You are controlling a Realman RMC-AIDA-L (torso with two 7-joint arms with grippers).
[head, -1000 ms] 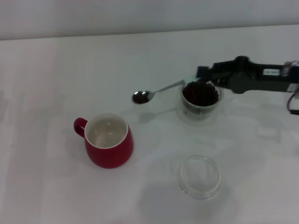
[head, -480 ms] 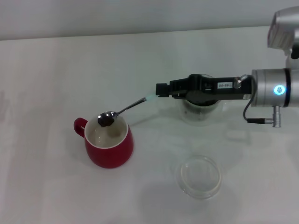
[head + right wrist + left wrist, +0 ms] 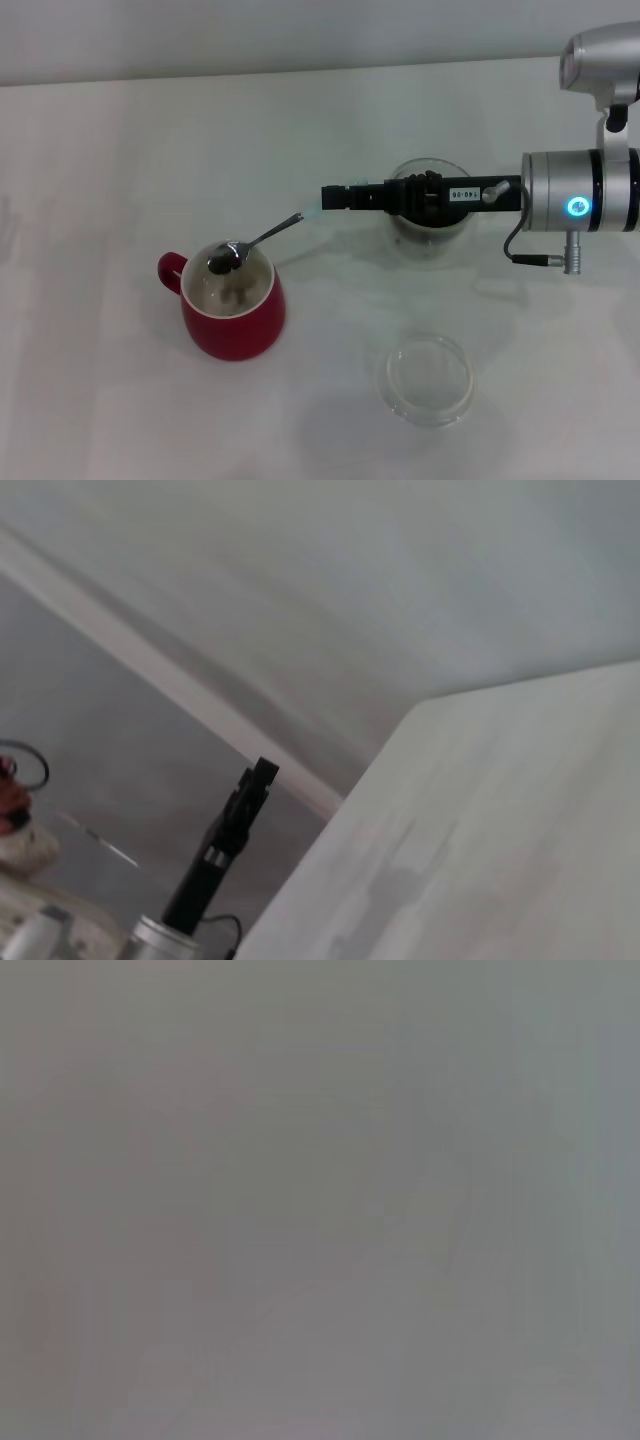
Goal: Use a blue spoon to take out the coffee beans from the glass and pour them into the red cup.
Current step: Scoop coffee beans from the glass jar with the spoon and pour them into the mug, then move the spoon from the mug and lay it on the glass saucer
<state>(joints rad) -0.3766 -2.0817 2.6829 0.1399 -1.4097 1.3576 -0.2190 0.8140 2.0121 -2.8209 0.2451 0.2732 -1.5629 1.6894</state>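
Red cup glossy glazed; spoon bowl shiny metal; glass clear; table matt white.

A shallow clear glass dish sits alone on the white surface, toward the near edge and right of centre. It is round, upright and see-through, with nothing visible inside. Behind the surface a pale wall runs across the far side.
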